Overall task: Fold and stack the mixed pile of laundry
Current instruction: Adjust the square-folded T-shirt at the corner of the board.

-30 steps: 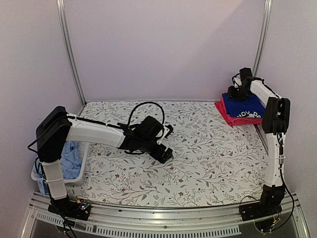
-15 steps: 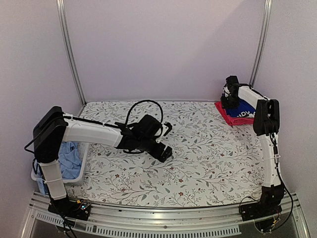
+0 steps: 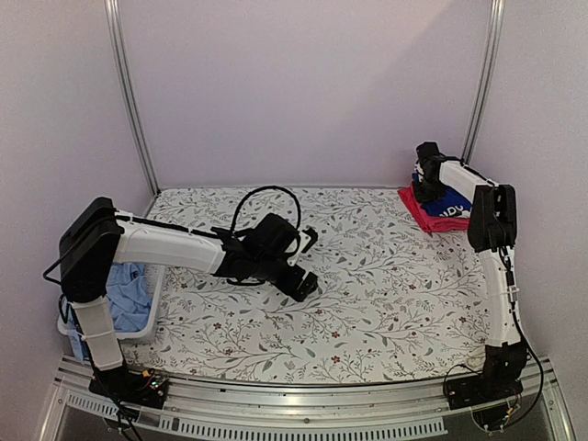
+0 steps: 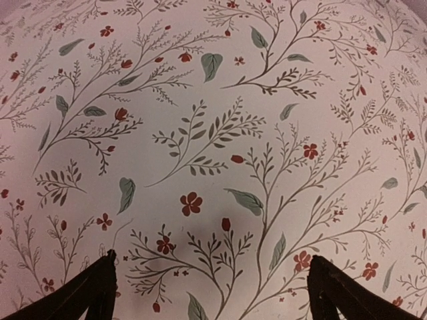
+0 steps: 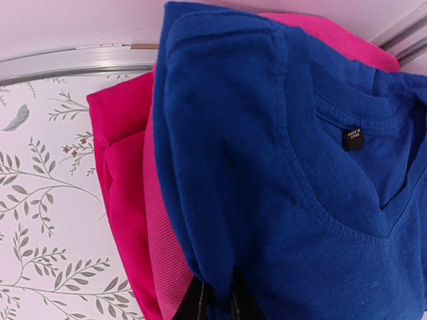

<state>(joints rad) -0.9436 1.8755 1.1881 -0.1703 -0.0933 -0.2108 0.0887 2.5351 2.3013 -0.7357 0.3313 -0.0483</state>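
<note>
A folded royal-blue shirt [image 3: 455, 208] lies on a folded red-pink garment [image 3: 423, 214] at the table's far right corner. My right gripper [image 3: 424, 188] sits at the stack's far left edge. In the right wrist view its jaws [image 5: 220, 303] are shut, pinching a fold of the blue shirt [image 5: 267, 167] above the red-pink cloth [image 5: 127, 173]. My left gripper [image 3: 307, 283] hovers low over the middle of the floral table cover [image 3: 386, 294]. Its fingers [image 4: 93, 293] stand wide open with only bare cover between them [image 4: 212, 293]. A light-blue shirt [image 3: 129, 299] lies in the basket.
The white perforated basket [image 3: 152, 317] stands at the near left edge beside the left arm's base. Metal frame posts [image 3: 129, 101] rise at the back corners. A wall runs close behind the folded stack.
My right gripper came down at the stack's far left edge, then closed on the blue shirt's fold. The left arm barely shifted.
</note>
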